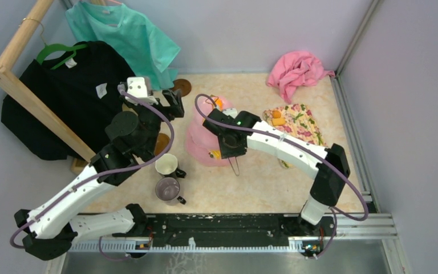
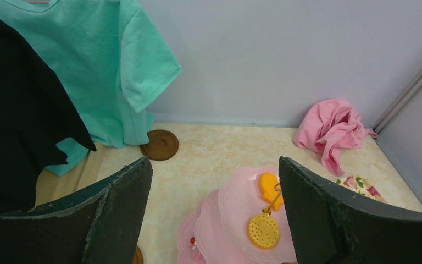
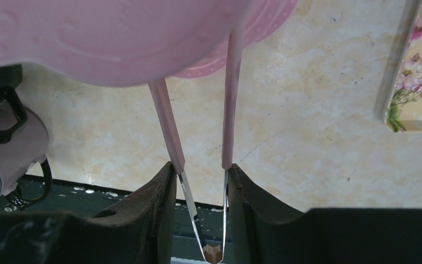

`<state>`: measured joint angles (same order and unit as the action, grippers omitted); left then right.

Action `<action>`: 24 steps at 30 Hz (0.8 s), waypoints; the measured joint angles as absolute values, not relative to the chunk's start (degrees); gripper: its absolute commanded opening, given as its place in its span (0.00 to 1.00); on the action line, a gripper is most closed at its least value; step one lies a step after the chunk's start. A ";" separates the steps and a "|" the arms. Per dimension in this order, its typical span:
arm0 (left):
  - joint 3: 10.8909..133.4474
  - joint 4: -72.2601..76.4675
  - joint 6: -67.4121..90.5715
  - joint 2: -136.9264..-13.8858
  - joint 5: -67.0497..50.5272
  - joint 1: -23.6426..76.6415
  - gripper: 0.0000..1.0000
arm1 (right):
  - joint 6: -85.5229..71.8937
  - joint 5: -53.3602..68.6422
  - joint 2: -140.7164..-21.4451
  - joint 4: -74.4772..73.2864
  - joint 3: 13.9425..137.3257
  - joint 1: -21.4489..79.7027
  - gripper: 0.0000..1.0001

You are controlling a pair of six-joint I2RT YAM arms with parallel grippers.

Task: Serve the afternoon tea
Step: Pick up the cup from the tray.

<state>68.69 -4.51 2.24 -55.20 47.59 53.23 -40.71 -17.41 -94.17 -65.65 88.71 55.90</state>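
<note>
The pink three-tier cake stand [image 1: 202, 137] stands mid-table. An orange snack [image 2: 269, 186] and a round yellow biscuit [image 2: 264, 230] lie on its top tier by the gold loop [image 2: 275, 199]. My left gripper [image 2: 214, 162] is open and empty, hovering above and left of the stand [image 2: 225, 220]. My right gripper [image 3: 201, 170] is shut on pink-tipped metal tongs [image 3: 230, 99], whose arms point under the stand's rim [image 3: 115, 38]. The tongs [image 1: 235, 166] show at the stand's near edge. A white mug [image 1: 166, 164] and a grey-purple mug [image 1: 168, 188] stand front left. One brown saucer [image 1: 181, 87] lies at the back; another [image 1: 161, 142] is half hidden under my left arm.
A floral mat [image 1: 296, 123] right of the stand carries an orange snack [image 1: 276, 114] and a yellow one. A pink cloth [image 1: 296, 71] lies in the back right corner. A wooden rack [image 1: 28, 97] with a black shirt and a teal shirt [image 2: 104, 60] fills the left side.
</note>
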 measured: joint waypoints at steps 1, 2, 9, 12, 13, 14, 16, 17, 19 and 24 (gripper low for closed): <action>68.69 -4.95 2.35 -55.05 47.68 53.21 0.89 | -40.84 -17.30 -94.98 -65.76 89.47 56.23 0.15; 68.69 -5.56 2.59 -54.78 47.79 53.21 0.89 | -41.01 -17.23 -95.83 -65.80 90.28 56.51 0.15; 68.71 -8.36 3.95 -52.56 49.60 53.21 0.90 | -41.21 -16.82 -101.71 -65.82 96.23 58.08 0.15; 68.77 -9.28 4.34 -51.92 50.94 53.21 0.91 | -41.21 -16.60 -103.96 -66.06 98.98 58.65 0.15; 68.88 -9.56 4.38 -51.83 51.29 53.21 0.91 | -41.23 -16.56 -104.84 -66.04 99.98 58.76 0.15; 68.99 -9.78 4.49 -51.79 51.70 53.21 0.91 | -41.23 -16.45 -105.65 -65.98 100.82 58.81 0.15; 69.19 -10.33 4.54 -51.72 52.14 53.21 0.91 | -41.52 -16.36 -106.98 -66.17 102.28 58.87 0.15; 69.25 -10.57 4.54 -51.64 52.34 53.21 0.91 | -41.65 -16.38 -107.85 -66.48 103.42 58.87 0.16; 69.32 -10.90 4.54 -51.40 52.51 53.21 0.91 | -42.06 -16.40 -109.60 -66.72 105.67 58.87 0.16; 69.41 -11.64 4.54 -50.39 52.49 53.21 0.91 | -43.55 -16.56 -113.27 -67.79 110.54 58.89 0.16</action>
